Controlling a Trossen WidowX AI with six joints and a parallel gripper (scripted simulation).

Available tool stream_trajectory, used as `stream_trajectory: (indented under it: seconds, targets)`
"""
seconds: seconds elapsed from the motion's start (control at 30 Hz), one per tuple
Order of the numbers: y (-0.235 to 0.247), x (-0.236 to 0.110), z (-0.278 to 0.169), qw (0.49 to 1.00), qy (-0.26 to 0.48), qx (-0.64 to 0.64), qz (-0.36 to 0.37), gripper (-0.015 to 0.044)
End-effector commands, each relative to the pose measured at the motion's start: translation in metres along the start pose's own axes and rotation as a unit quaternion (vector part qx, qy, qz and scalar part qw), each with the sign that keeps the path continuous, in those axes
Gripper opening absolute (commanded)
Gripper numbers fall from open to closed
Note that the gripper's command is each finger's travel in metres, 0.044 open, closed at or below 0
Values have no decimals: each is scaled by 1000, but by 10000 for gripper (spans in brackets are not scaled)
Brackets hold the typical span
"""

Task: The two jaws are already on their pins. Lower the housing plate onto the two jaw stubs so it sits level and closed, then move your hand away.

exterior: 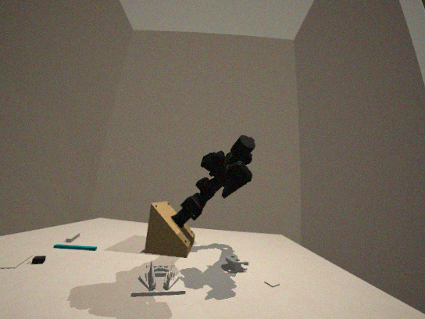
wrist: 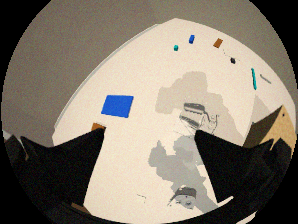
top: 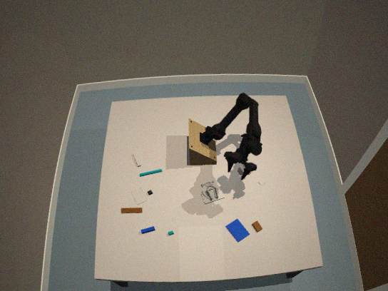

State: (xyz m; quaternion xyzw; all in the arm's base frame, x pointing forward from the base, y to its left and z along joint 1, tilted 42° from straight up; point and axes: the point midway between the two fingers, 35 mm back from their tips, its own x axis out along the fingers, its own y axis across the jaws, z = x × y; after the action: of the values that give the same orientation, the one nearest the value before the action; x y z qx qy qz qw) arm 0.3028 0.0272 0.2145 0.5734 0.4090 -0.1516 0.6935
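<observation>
A pale base plate [top: 214,201] [exterior: 158,293] lies on the table in front of the arm's mount. Two upright grey jaws stand on it, a left jaw [exterior: 151,278] and a right jaw [exterior: 170,279]. A small grey part [top: 240,170] [exterior: 234,265] [wrist: 186,199], which looks like the housing plate, lies apart from them on the table, in the arm's shadow. My gripper [top: 236,175] [wrist: 150,134] is open and empty, pointing down high above the table. In the top view its fingers partly overlap the grey part. Fine details of pins and stubs are too small to tell.
A wooden wedge mount [top: 201,143] [exterior: 166,238] carries the arm. A blue plate [top: 237,230] [wrist: 117,106] and brown block [top: 257,226] lie near the front. A teal bar [top: 150,172] [exterior: 75,247], dark cube [top: 150,192] [exterior: 39,259] and brown bar [top: 131,210] lie left.
</observation>
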Motion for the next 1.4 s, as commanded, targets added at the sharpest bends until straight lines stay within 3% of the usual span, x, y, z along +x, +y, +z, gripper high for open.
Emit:
stream_trajectory:
  seconds: [0.0,0.93,1.13,1.37]
  targets:
    - [-5,1,-23,999,40,8,-9,440]
    - [-63,-31,-176,932,312,74,-172,440]
    - [-67,-33,-183,925,323,78,-184,440]
    - [-79,-6,-208,925,324,78,-183,440]
